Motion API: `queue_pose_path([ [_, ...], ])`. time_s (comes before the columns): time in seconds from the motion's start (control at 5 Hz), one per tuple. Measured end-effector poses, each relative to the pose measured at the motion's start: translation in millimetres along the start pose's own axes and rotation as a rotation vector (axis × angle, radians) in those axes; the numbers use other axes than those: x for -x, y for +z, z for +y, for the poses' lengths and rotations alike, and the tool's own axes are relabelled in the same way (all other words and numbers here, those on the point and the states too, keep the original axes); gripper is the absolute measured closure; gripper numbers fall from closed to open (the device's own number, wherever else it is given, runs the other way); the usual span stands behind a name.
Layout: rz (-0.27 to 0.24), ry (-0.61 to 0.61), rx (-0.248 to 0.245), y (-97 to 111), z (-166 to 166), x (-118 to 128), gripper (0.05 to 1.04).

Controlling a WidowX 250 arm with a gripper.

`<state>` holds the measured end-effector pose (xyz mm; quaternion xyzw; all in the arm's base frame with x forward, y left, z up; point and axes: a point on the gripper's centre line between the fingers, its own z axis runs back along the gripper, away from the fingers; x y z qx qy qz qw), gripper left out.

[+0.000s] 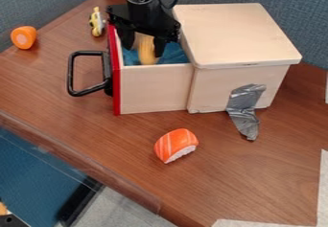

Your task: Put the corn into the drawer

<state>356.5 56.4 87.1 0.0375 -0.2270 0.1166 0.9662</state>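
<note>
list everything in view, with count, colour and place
corn: 1, yellow, at the end effector, by the open drawer's near wall
drawer: 1, pale wood with red front, pulled out leftward
handle: 1, black, on the drawer front
lining: 1, blue, inside the drawer
cabinet: 1, pale wood, right of the drawer
tape: 1 piece, silver, cabinet's near side
salmon sushi: 1, orange and white, front centre
carrot slice: 1, orange, far left
small toy: 1, yellow and white, behind the handle
table: 1, brown
arm: 1, black, top
end effector: 1, black, over the drawer
</note>
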Motion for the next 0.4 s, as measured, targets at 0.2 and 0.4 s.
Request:
queue_pose_path([
  [0.2,0.025,-0.042,-0.006,11.1,12.0,-1.9,0.077],
  [0.4,0.057,-0.073,-0.025,32.6,36.5,-8.4,0.081],
])
